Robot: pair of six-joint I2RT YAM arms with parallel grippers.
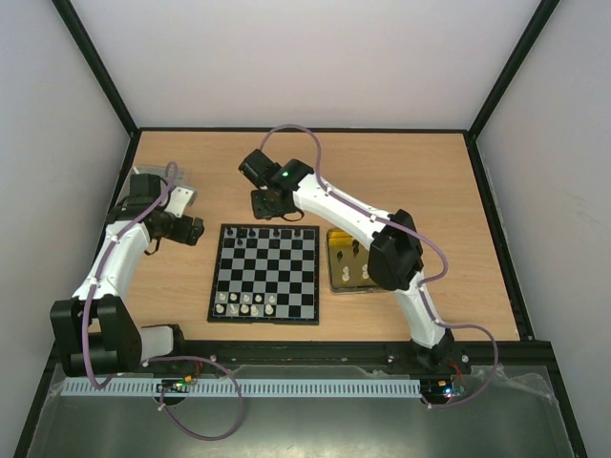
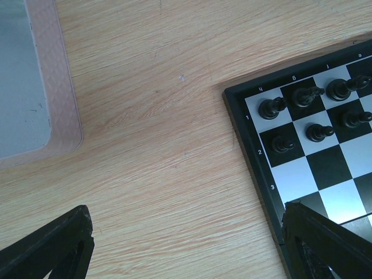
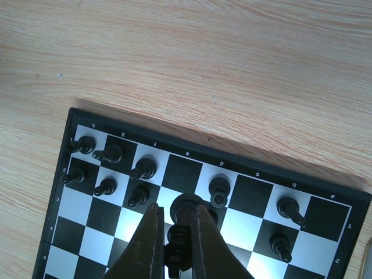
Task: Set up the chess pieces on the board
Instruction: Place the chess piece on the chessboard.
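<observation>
The board [image 1: 267,277] lies mid-table, with black chess pieces [image 1: 258,234] on its far rows and white ones [image 1: 246,303] along its near row. My right gripper [image 1: 270,205] hovers over the far edge. In the right wrist view this gripper [image 3: 176,210] is shut on a black piece [image 3: 185,235], held lying between the fingers well above the squares beside a standing black piece [image 3: 219,189]. My left gripper [image 1: 196,229] is off the board's left side. Its jaws [image 2: 186,215] are open over bare wood, beside the board's corner [image 2: 256,145].
A gold tray [image 1: 336,286] holding a few pieces sits right of the board, partly under the right arm. A silver-grey lid with a pinkish rim [image 2: 55,87] lies left of the left gripper. Walls close in the table on three sides.
</observation>
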